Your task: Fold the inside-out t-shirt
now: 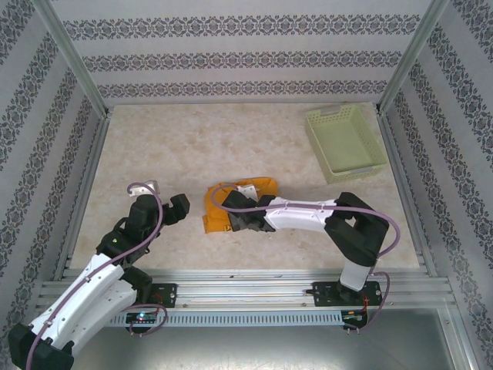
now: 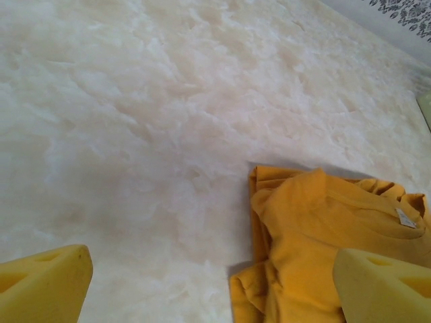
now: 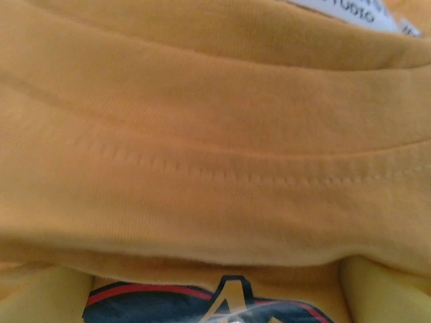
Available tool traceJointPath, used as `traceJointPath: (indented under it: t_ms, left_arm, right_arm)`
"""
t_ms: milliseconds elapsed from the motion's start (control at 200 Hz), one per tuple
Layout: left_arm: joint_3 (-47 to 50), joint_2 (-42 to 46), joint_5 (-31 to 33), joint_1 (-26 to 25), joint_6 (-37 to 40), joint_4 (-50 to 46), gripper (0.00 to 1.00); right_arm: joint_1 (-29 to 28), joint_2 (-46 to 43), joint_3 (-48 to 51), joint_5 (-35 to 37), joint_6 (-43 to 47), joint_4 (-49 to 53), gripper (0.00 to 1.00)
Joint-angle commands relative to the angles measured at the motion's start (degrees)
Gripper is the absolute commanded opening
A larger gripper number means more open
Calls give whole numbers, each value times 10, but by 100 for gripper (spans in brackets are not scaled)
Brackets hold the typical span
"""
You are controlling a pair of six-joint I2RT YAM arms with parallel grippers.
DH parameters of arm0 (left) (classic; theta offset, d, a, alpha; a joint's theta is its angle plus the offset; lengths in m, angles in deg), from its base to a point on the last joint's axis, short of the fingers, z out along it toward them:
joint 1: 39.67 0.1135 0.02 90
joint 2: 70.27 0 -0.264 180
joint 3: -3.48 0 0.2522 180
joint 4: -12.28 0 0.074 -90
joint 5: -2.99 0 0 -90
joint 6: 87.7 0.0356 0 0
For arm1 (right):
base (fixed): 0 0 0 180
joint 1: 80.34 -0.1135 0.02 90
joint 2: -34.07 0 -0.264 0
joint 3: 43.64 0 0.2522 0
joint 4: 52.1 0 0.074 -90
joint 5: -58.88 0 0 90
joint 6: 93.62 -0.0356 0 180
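Inside-out t-shirt: orange-yellow, bunched on the table near centre, its middle hidden under the right gripper. Close up, the outline is cut off; there is a stitched fold, the edge of a dark print, and a white label with partly legible lettering. Pale green basket: far right, well apart. Right gripper: jaws wide, cloth between the pads. Left gripper: jaws wide over bare table, just left of the shirt.

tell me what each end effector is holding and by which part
Nothing is held: the left end effector is open beside the t-shirt, the right end effector open close over it.
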Motion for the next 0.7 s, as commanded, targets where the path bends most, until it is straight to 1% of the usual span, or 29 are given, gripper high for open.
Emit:
traceJointPath:
  t_ms: [0, 80, 215, 360, 465, 595, 694]
  left_arm:
    - [8, 5, 13, 7, 13, -11, 93]
    - [9, 5, 14, 8, 14, -10, 93]
    - [14, 5, 19, 8, 17, -6, 94]
    - [15, 3, 19, 7, 17, -2, 94]
    - [15, 5, 20, 9, 20, -6, 94]
    - [17, 13, 24, 10, 22, -11, 94]
    - [21, 21, 25, 12, 23, -11, 95]
  right_arm:
    - [24, 19, -18, -18, -18, 11, 94]
    - [47, 32, -20, -42, -15, -1, 94]
    - [74, 44, -43, -53, 12, -4, 96]
    - [138, 72, -87, -93, 46, -1, 96]
    - [189, 106, -161, -118, 90, 30, 96]
    - [241, 175, -304, -133, 142, 108, 96]
    - [270, 231, -413, -150, 170, 155, 95]
